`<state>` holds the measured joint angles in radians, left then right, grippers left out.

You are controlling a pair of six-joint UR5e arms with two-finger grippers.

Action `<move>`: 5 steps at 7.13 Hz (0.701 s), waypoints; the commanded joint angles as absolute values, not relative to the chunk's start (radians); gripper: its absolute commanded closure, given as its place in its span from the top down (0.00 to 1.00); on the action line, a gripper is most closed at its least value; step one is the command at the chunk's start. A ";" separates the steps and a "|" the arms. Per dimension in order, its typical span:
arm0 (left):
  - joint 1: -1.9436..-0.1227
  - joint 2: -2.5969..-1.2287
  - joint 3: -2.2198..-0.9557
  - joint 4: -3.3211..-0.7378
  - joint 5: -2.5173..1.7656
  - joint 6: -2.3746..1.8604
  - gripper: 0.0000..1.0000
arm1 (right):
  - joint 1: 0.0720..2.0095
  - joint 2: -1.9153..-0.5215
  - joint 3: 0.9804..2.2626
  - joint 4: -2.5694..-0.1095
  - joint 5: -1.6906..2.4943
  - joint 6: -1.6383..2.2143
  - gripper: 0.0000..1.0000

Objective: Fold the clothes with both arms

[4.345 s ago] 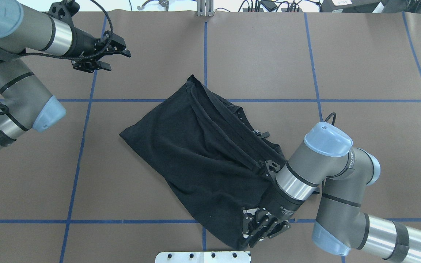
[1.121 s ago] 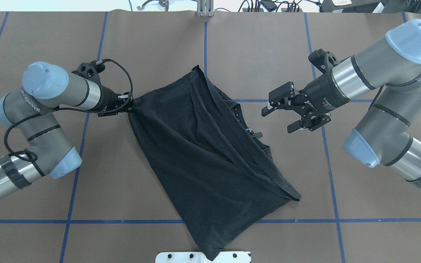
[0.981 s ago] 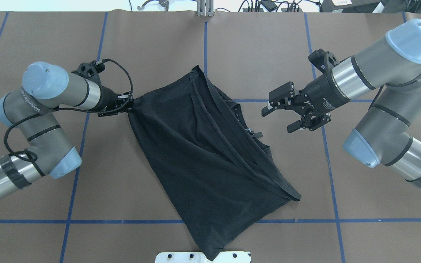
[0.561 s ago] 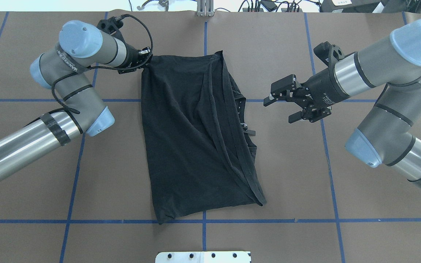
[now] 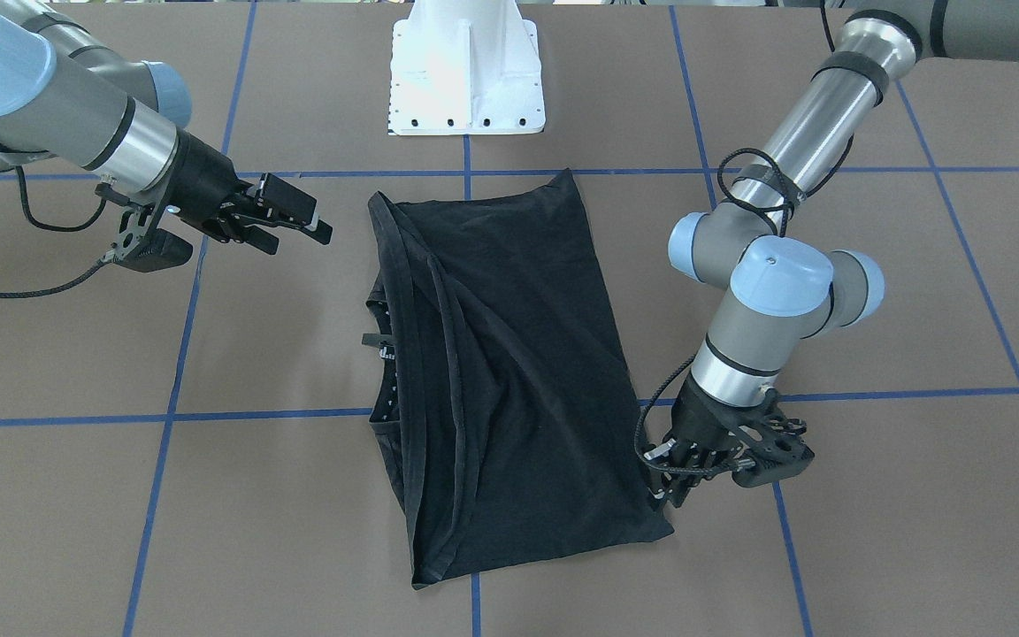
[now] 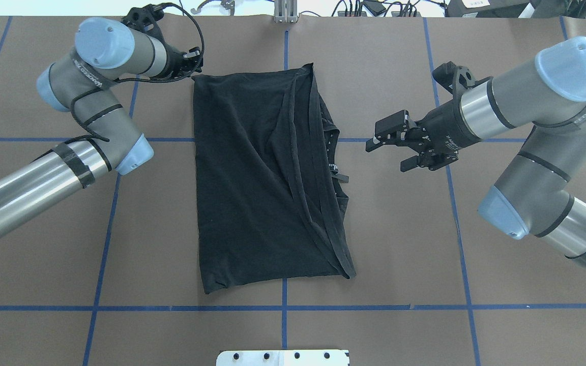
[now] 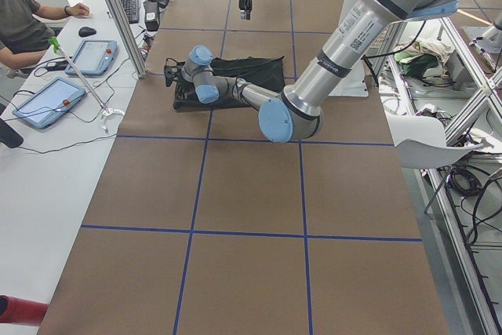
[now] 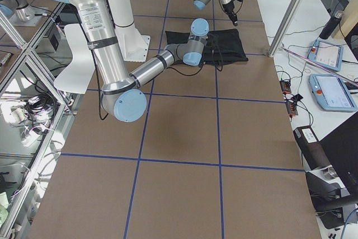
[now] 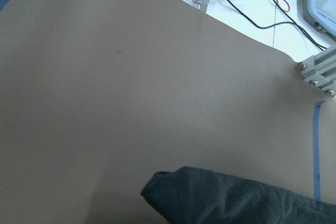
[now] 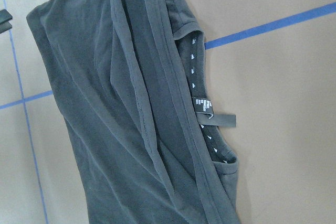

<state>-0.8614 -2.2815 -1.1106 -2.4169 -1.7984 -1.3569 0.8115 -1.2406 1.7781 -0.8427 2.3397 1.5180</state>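
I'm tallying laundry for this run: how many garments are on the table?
1. A single black T-shirt lies folded lengthwise in the middle of the table, between the left gripper by its far corner and the open right gripper. Its layers could hide something smaller.

Overhead cam sits behind the robot, looking forward and down on the table [image 6: 400, 244]. Front cam faces back, white pedestal [image 5: 467, 71] at top. Two end cams shoot lengthwise, far off. Wrist cams are close: left on a T-shirt [image 9: 241, 198] corner, right on its collar edge. Every view catches that shirt.
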 commanded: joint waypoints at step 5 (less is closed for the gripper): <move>-0.899 -2.037 -1.413 -2.410 -1.906 -1.241 1.00 | 0.375 -1.108 1.825 -1.365 1.612 1.188 0.92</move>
